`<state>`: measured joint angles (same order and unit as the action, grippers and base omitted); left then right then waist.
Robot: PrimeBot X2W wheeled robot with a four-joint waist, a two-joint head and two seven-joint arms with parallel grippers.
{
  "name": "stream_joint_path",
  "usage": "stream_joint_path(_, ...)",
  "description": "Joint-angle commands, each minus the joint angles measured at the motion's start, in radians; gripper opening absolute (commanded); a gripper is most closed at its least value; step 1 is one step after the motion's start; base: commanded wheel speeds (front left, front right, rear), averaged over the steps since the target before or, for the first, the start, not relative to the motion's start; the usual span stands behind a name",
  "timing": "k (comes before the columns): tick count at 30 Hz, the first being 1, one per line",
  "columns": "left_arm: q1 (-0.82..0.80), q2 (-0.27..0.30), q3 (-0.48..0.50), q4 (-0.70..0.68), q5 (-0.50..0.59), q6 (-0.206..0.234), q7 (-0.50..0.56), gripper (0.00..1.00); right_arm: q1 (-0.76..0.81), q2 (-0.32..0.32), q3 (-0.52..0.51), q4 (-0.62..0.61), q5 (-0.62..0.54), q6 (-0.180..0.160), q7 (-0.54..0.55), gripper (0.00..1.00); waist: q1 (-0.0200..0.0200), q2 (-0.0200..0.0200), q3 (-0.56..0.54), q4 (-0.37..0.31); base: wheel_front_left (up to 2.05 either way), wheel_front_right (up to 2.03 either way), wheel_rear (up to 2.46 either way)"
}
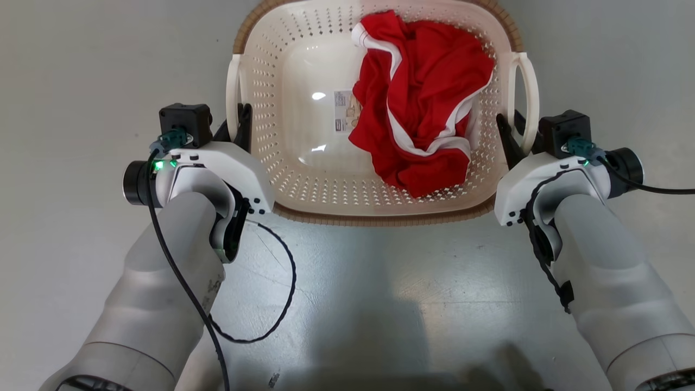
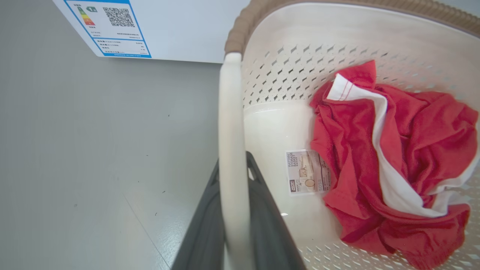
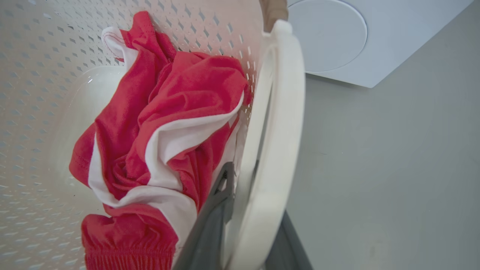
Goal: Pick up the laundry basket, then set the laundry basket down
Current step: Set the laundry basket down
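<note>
The laundry basket [image 1: 271,108] is cream, perforated, with a brown woven rim, and it lies straight ahead in the head view. Inside it are a crumpled red and white garment [image 1: 423,98] and a sticker [image 1: 347,111]. My left gripper [image 1: 239,127] is shut on the basket's left loop handle [image 1: 233,92]. In the left wrist view that handle [image 2: 230,131] runs between the dark fingers [image 2: 262,210]. My right gripper [image 1: 510,138] is shut on the right loop handle [image 1: 529,92]. The right wrist view has this handle [image 3: 279,112] clamped in the gripper [image 3: 243,176]. I cannot tell whether the basket rests on the floor.
Grey glossy floor [image 1: 380,298] surrounds the basket. A white appliance with an energy label [image 2: 112,26] stands beyond the basket's left side. Another white panel with a round disc [image 3: 330,33] lies beyond the right side. A black cable [image 1: 282,293] loops off my left forearm.
</note>
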<state>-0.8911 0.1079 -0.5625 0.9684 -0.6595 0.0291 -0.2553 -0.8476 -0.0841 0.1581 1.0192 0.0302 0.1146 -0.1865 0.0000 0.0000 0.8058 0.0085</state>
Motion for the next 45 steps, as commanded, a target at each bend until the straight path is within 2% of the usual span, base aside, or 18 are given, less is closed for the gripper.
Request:
stream_joint_path(1,-0.022,0.001,0.029,-0.031,0.028,-0.027,-0.006,0.00,0.011,0.034,0.020,-0.021,-0.026,0.016,-0.025,0.00,0.0000,0.0000,0.012,0.000,0.00,0.00,0.00)
stream_joint_path(22,-0.042,-0.041,0.179,-0.002,0.181,-0.081,-0.006,0.00,-0.017,0.034,-0.028,-0.022,-0.066,0.016,-0.040,0.00,0.0000,0.0000,0.069,0.009,0.00,0.00,0.00)
stream_joint_path(45,-0.071,-0.055,0.244,0.043,0.251,-0.103,-0.006,0.00,-0.040,0.034,-0.050,-0.004,-0.074,0.016,-0.046,0.00,0.0000,0.0000,0.111,0.005,0.00,0.00,0.00)
